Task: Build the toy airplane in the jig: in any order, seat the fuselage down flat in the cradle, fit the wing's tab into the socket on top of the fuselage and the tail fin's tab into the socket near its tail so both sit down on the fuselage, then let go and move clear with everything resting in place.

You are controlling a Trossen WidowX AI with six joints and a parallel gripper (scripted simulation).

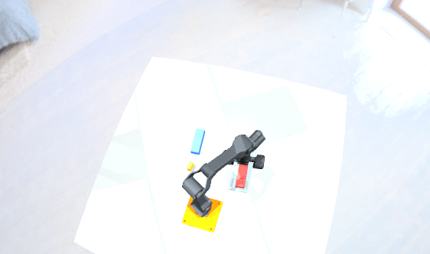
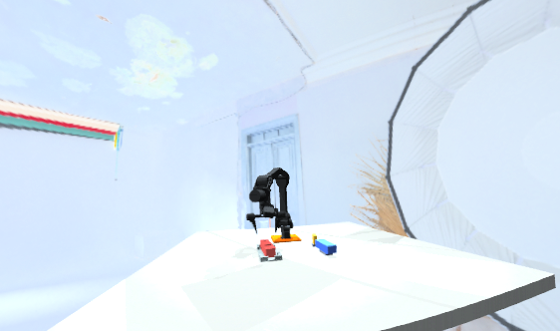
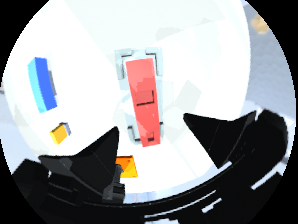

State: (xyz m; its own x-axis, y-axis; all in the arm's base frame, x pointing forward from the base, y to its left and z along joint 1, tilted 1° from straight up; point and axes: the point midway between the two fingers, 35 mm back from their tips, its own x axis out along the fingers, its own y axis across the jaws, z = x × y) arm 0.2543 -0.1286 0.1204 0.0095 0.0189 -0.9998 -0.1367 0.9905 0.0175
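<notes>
The red fuselage [image 1: 242,176] [image 2: 267,247] [image 3: 140,77] lies lengthwise in the pale grey jig [image 1: 231,187] [image 2: 278,258] [image 3: 120,59], looking about level; whether it sits fully down I cannot tell. Its larger top socket and the small socket near its tail show empty in the wrist view. My gripper [image 1: 245,162] [image 2: 266,231] [image 3: 152,123] is wide open and empty, above the fuselage and clear of it. The blue wing [image 1: 197,141] [image 2: 326,246] [image 3: 42,85] lies on the table apart from the jig. The small yellow tail fin [image 1: 190,166] [image 2: 314,239] [image 3: 59,134] lies near the wing's end.
The arm's orange-yellow base plate [image 1: 208,223] [image 2: 278,239] [image 3: 131,168] is on the tail side of the jig. The white table [image 1: 173,96] [image 2: 225,294] carries everything; its edges are well away from the parts. The arm reaches over from the base to the jig.
</notes>
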